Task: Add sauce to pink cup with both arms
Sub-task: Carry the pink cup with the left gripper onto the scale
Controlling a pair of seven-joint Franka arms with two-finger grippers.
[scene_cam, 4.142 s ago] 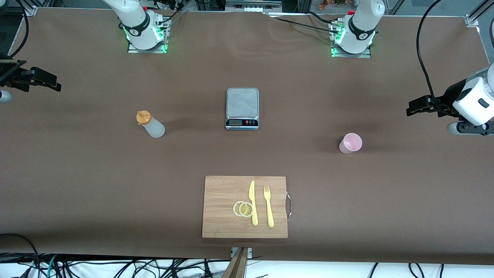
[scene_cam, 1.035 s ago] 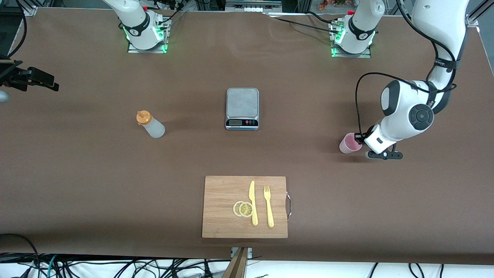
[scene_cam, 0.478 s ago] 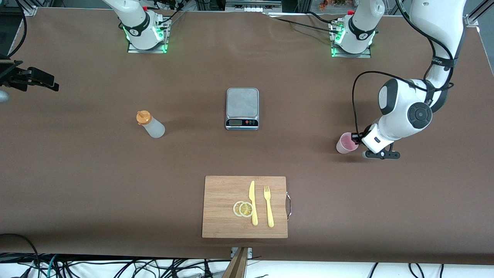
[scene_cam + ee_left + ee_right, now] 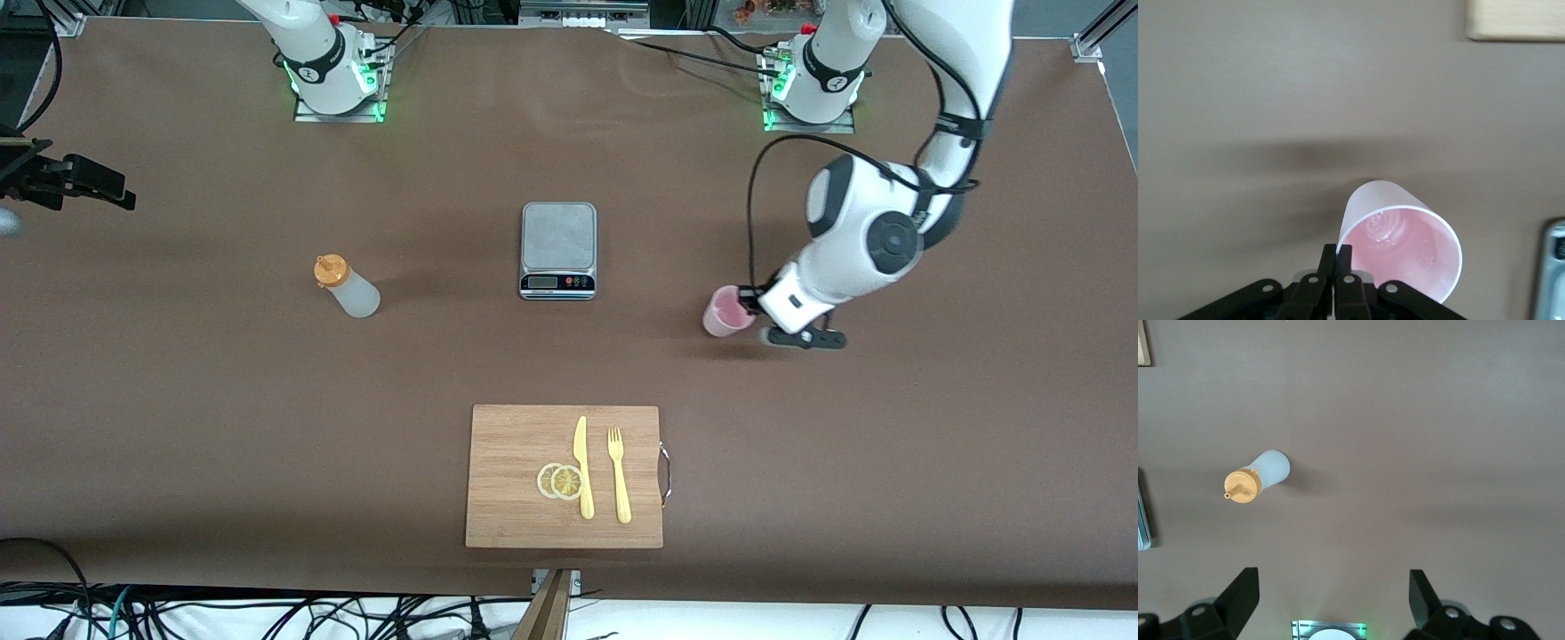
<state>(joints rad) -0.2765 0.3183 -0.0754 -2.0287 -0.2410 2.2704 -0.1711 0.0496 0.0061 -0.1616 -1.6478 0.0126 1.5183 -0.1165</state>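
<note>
1. Since the earlier frame, pink cup point(image 4: 729, 311) has travelled toward scale point(image 4: 557, 250), rim pinched by left gripper point(image 4: 1336, 257); seemingly airborne.
2. Keep it upright; set it on the scale.
3. Right gripper point(image 4: 1331, 587) waits spread; sauce point(image 4: 347, 286) stands untouched toward the right arm's end.

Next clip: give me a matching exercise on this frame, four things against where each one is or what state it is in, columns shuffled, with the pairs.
Things:
1. pink cup
2. sauce bottle
3. knife
4. right gripper

Place or state:
A. on the cutting board, between the lemon slices and the fork
B. pinched at the rim by the left gripper
C. fingers wide open, holding nothing
D. standing untouched toward the right arm's end of the table

Pairs: 1-B, 2-D, 3-A, 4-C
</note>
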